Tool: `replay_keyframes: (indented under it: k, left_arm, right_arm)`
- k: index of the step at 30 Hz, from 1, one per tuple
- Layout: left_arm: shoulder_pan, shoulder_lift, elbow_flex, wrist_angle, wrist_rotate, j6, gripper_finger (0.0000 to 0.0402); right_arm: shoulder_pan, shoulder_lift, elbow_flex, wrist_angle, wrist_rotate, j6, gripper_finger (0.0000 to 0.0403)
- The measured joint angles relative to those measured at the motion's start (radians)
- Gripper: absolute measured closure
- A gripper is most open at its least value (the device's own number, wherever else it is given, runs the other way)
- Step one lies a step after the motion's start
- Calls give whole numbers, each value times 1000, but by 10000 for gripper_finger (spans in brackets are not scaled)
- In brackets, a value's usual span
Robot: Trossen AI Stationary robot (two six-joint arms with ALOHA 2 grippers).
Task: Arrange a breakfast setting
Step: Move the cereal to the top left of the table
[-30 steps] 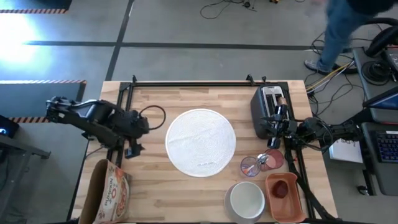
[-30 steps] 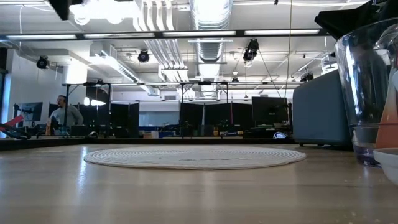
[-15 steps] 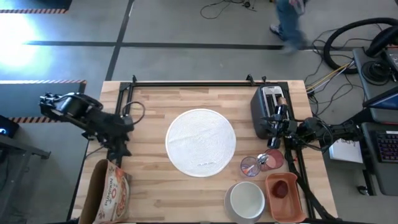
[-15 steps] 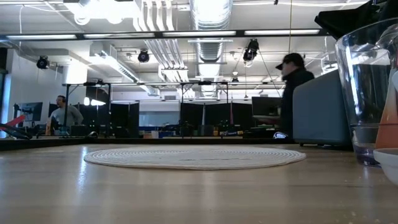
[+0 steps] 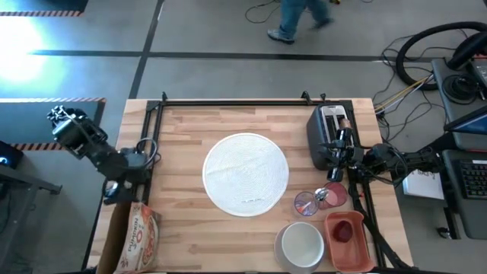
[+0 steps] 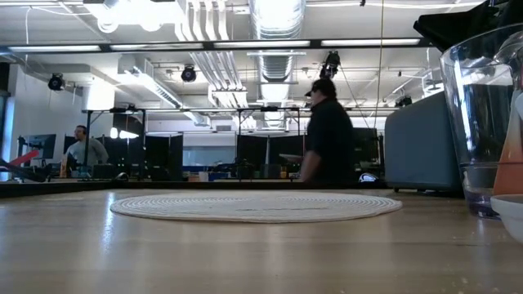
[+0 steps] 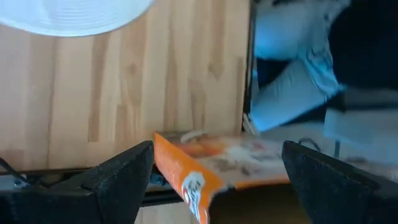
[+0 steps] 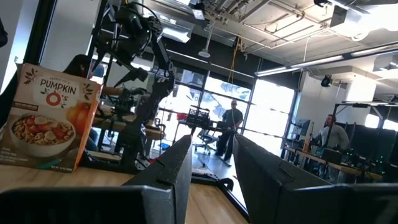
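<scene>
A large round white plate [image 5: 245,173], flat and ribbed like a woven mat, lies mid-table; it also shows in the low view [image 6: 255,205]. At the near right stand a clear purplish glass [image 5: 307,203], a pink cup [image 5: 333,195], a white bowl [image 5: 302,243] and an orange tray holding a small red fruit [image 5: 344,231]. A cereal box [image 5: 135,236] stands at the near left corner. My left gripper [image 5: 114,188] is open at the table's left edge; the box top [image 7: 205,167] shows between its fingers, untouched. My right gripper [image 5: 332,161] is open and empty beside the toaster [image 5: 326,131].
The dark toaster stands at the far right. A black frame rail [image 5: 243,102] runs along the table's far and side edges. Bare wood lies around the round plate. A person [image 6: 327,135] walks past beyond the far edge; others are in the room behind.
My left gripper has drawn back from beside the round plate toward the table's left edge, and now hangs over that edge by the cereal box. A person has walked along beyond the far edge from right to left.
</scene>
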Motion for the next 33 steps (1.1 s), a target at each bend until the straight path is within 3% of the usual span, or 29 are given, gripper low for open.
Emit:
replay_keyframes:
  k: [16,24,29,33]
  left_arm:
    - [-250,26,-38,1,11,47,63]
    - [-260,34,-131,0,2,-43,63]
    - [-259,33,-173,1,-101,-142,63]
    - [-259,35,-209,0,-121,-216,63]
  right_arm:
    - [0,0,0,0,0,0,296]
    - [0,0,0,0,0,0,296]
    - [0,0,0,0,0,0,296]
    - [0,0,0,0,0,0,296]
